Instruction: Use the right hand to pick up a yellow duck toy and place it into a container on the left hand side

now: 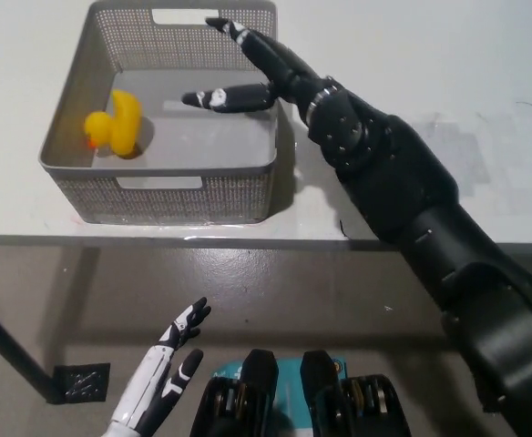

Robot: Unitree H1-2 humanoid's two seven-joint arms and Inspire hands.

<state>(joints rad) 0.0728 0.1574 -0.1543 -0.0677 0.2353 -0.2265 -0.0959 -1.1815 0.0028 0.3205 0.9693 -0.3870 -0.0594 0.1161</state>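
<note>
The yellow duck toy (114, 124) lies inside the grey mesh basket (76, 87), near its left wall. My black right hand (248, 73) hovers over the basket's right side, open with its fingers spread and nothing in it. My white left hand (161, 378) rests low at the lower left, below the table edge, fingers apart and empty.
The basket stands on a white table (412, 64) whose front edge (248, 241) runs across the middle of the view. Grey floor lies below it. A dark table leg (11, 350) slants at the lower left.
</note>
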